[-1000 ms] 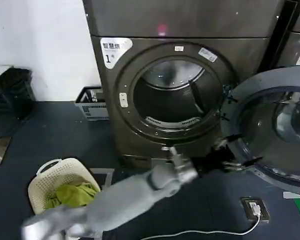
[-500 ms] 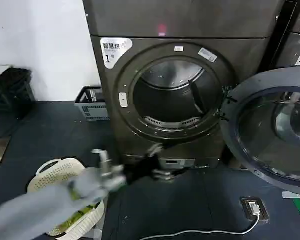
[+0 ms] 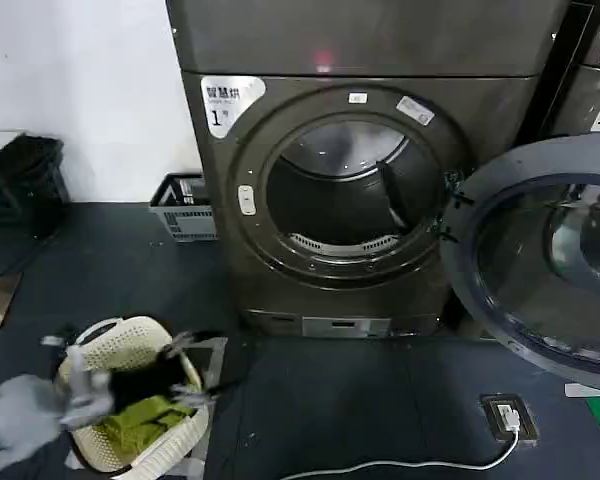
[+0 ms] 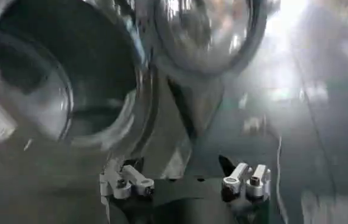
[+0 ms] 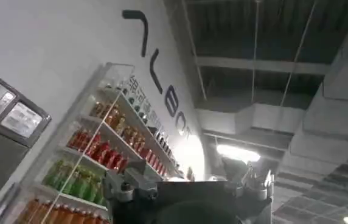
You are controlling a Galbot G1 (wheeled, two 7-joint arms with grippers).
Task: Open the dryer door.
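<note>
Door [image 3: 540, 255] of the dryer [image 3: 350, 180] stands swung wide at its right, heavy and stiff with slippery chrome, best taken at the rim, while the left tool [image 3: 185, 365] hangs open and empty above the basket [image 3: 105, 345].

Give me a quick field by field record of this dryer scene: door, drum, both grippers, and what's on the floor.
dryer door: swung fully open to the right of the opening, inner side facing out
dryer: drum opening exposed, red light lit above it
drum contents: none visible
left gripper: open, empty, low over the laundry basket, apart from the door
right gripper: pointed up toward the ceiling and drink shelves, holding nothing
basket contents: green cloth
floor: white cable, grey crate by the wall
</note>
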